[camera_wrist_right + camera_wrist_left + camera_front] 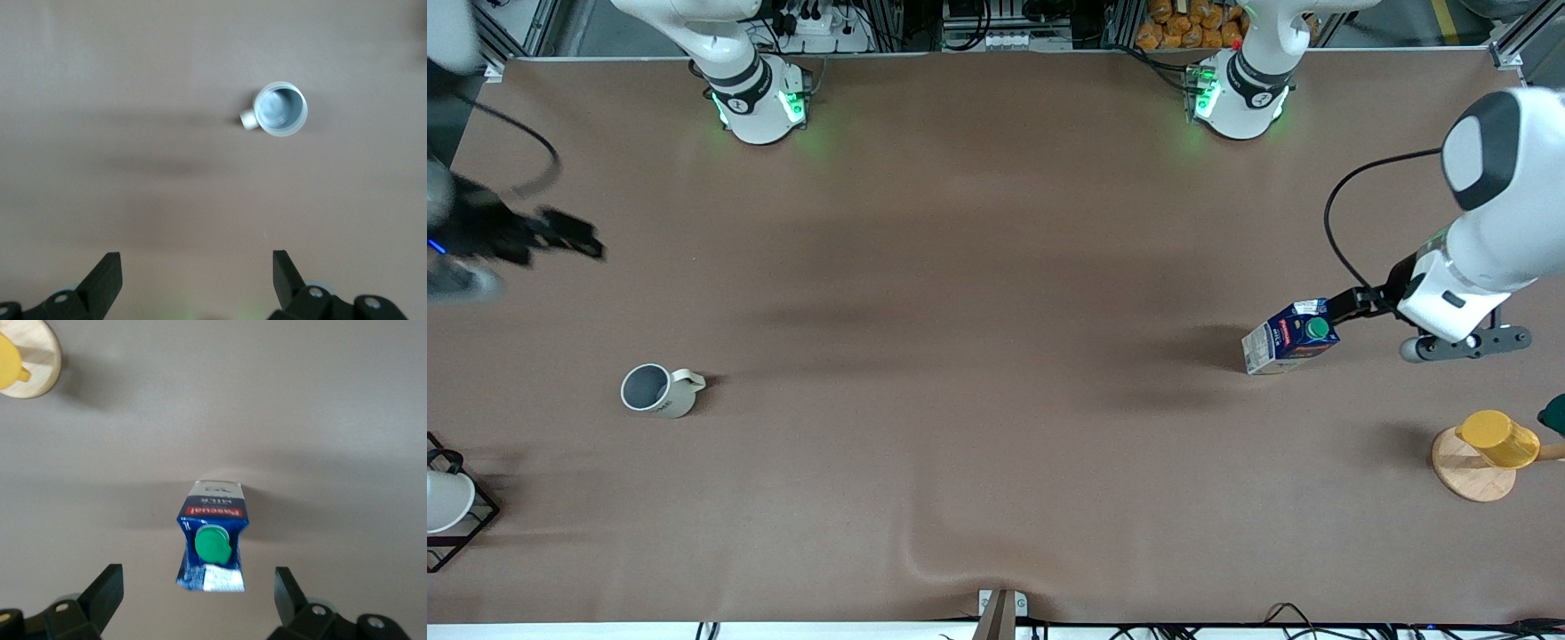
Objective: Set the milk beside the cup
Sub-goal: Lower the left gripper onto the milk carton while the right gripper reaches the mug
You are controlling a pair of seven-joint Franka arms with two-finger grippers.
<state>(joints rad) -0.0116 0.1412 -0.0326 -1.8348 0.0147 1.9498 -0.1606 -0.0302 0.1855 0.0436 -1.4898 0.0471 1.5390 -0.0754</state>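
**Milk carton awaiting pickup, mug at the other end of the table**

Milk carton (1288, 338): upright on the brown table (996, 293) toward the left arm's end, not yet lifted. Dark-blue gable top, round green cap (213, 544), red label band below the ridge, whitish sides; slightly dented about the top in the left wrist view, otherwise intact and closed.

Left gripper (1347, 305): above the carton, fingers spread wide. In the left wrist view, both black fingertips (107, 587) well clear of the carton on either side, carton between them but farther out; no contact apparent.

Cup (656, 390): cream-white mug with grey inside, upright, handle turned toward the middle of the table; at the right arm's end, a little nearer the front camera than the carton and well apart from it. Seen from above in the right wrist view (281, 109), empty.

Right gripper (569, 233): up over the right arm's end of the table, fingers spread and holding nothing; arm moving.

Progress, as a judgement: approach nearly complete, grasp not yet made; closing on the carton, carrying it across almost the whole table and setting it down just beside the mug all remaining.

Bystanders: yellow cup (1498, 438) on a wooden disc (1469, 476) near the carton; white cup (447, 500) in a black wire rack (467, 529) near the mug.
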